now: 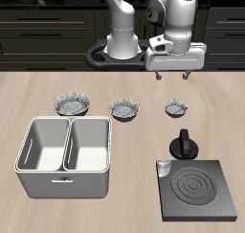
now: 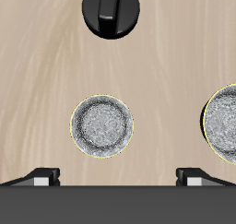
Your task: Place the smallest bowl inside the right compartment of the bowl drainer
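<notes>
Three fluted bowls in row across table, one bowl drainer (image 1: 64, 152) with two wells, one black stove plate (image 1: 198, 191). Smallest bowl (image 1: 175, 107) (image 2: 102, 126) sat upright, mouth up, round, no long axis; at drainer's 2 o'clock, well apart. Gripper (image 1: 173, 74) hovered above it, jaws apart, empty.

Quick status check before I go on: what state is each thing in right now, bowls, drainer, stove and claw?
smallest bowl: upright on the table, untouched, under the claw.
mid-sized bowl: upright on the table, empty.
largest bowl: upright on the table, behind the drainer.
bowl drainer: both wells empty.
stove plate: nothing on the burner.
black knob: on the table beside the stove plate.
claw: open, holding nothing, above the table.
</notes>
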Tool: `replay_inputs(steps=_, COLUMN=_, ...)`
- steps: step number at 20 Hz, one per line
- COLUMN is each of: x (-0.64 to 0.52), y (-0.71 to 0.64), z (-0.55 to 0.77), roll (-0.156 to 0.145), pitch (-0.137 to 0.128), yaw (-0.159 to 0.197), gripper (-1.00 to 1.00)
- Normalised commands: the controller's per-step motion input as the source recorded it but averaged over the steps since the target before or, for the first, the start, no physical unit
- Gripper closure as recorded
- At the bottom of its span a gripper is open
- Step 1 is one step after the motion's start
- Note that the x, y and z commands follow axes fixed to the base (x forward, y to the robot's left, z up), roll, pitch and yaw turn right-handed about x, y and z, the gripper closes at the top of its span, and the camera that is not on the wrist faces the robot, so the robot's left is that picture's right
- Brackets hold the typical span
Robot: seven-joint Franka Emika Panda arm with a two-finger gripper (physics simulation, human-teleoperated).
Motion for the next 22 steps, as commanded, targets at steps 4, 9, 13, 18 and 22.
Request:
replay_inputs(steps=4, x=0.07, y=-0.07, z=-0.33, roll=-0.005, pitch=0.045, yaw=-0.008, gripper=-1.00)
replay_inputs(steps=9, x=0.02, y=-0.06, z=-0.25, roll=-0.010, pitch=0.032, yaw=-0.014, gripper=-1.00)
replay_inputs(steps=13, x=-0.03, y=0.00, z=-0.23, roll=-0.007, pitch=0.000, yaw=0.023, gripper=-1.00)
replay_inputs(steps=18, x=0.00, y=-0.04, z=-0.17, roll=-0.010, pitch=0.013, yaw=-0.001, gripper=-1.00)
replay_inputs(steps=22, x=0.04, y=-0.08, z=-0.23, roll=-0.014, pitch=0.004, yaw=0.001, gripper=-1.00)
